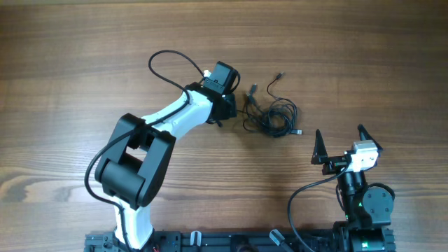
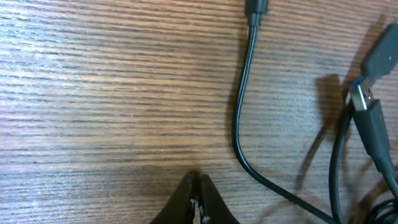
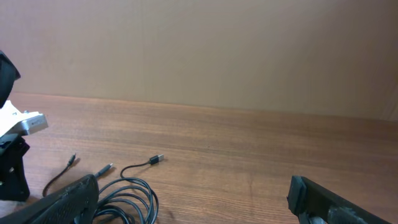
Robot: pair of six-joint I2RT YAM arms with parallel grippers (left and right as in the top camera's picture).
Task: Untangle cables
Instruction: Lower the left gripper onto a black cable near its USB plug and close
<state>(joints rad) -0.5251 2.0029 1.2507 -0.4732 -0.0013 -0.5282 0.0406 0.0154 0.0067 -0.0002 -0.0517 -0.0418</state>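
Observation:
The cables (image 1: 271, 116) lie bunched in loose loops on the wooden table, right of centre, with small plug ends (image 1: 253, 89) sticking out at the top and right. My left gripper (image 1: 222, 116) sits just left of the bunch. In the left wrist view its jaws (image 2: 199, 198) are shut, with nothing seen between them, low over the wood. One thin black cord (image 2: 239, 127) curves past them, and grey USB plugs (image 2: 372, 107) lie to the right. My right gripper (image 1: 343, 143) is open and empty, to the lower right of the bunch. The right wrist view shows the loops (image 3: 127, 196) by its left finger.
The left arm's own thick black cable (image 1: 168, 66) loops over the table behind its wrist. The wooden table (image 1: 84, 84) stretches to the left and back. A plain brown wall (image 3: 199, 50) stands behind the table.

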